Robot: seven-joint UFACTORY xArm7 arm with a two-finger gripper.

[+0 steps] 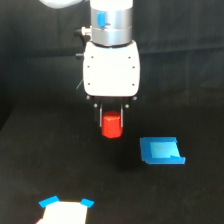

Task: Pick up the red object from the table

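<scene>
Fingers [102, 116] of my gripper [112, 119] are closed on the red object [112, 126], 1 dark finger on each side of its upper part. About half of the block sticks out below my fingertips, and its lower end looks rounded and a little blurred. It sits upright between the jaws, narrower than my white gripper body directly above it.

Beneath the block I see only the table [40, 165], a plain matte black surface. Whether the block's underside touches the table or hangs just clear of it, I cannot tell from this view; there is a faint darker patch on the surface under and slightly toward the exterior view's right of it.

Below me and off toward the exterior view's right lies a flat blue piece [161, 150], apart from the block and from my fingers. It lies flat on the table, with a paler blue middle and a darker rim.

Further below me, toward the exterior view's left and at the bottom edge, is a pale whitish object [64, 212] with 2 bright blue corners at its top. It is cut off by the frame, so I cannot tell what it is. It is well apart from my gripper.
</scene>
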